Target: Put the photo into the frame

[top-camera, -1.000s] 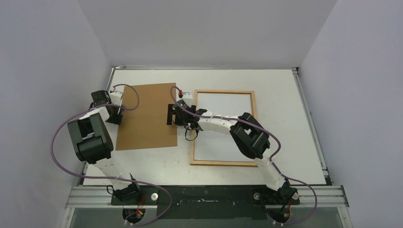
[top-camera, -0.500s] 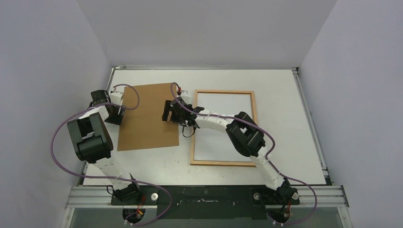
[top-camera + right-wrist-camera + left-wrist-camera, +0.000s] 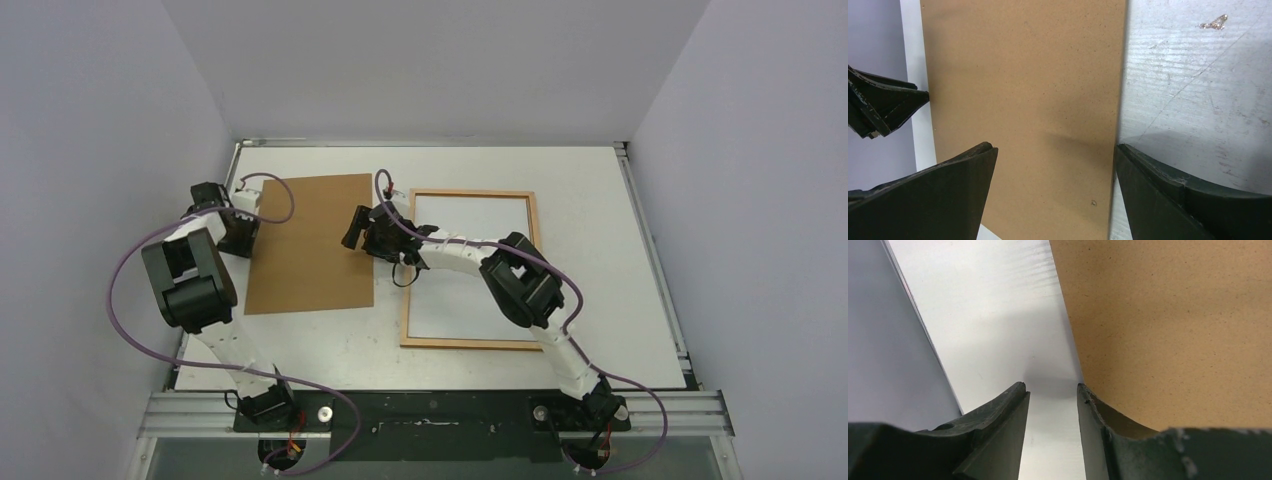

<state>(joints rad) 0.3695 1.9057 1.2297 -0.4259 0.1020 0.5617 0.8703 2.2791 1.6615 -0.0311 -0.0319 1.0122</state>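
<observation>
Wrist views show left pincer narrowly apart and right pincer wide apart at opposite edges of the brown board; only overhead shows the frame

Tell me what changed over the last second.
The left hand narrowed its fingers at the board's left edge and edged slightly toward the far side. The right hand shifted a little left and farther along the board's right edge, jaws wide. Nothing visibly gripped or released. Board and frame stayed about where they were.
</observation>
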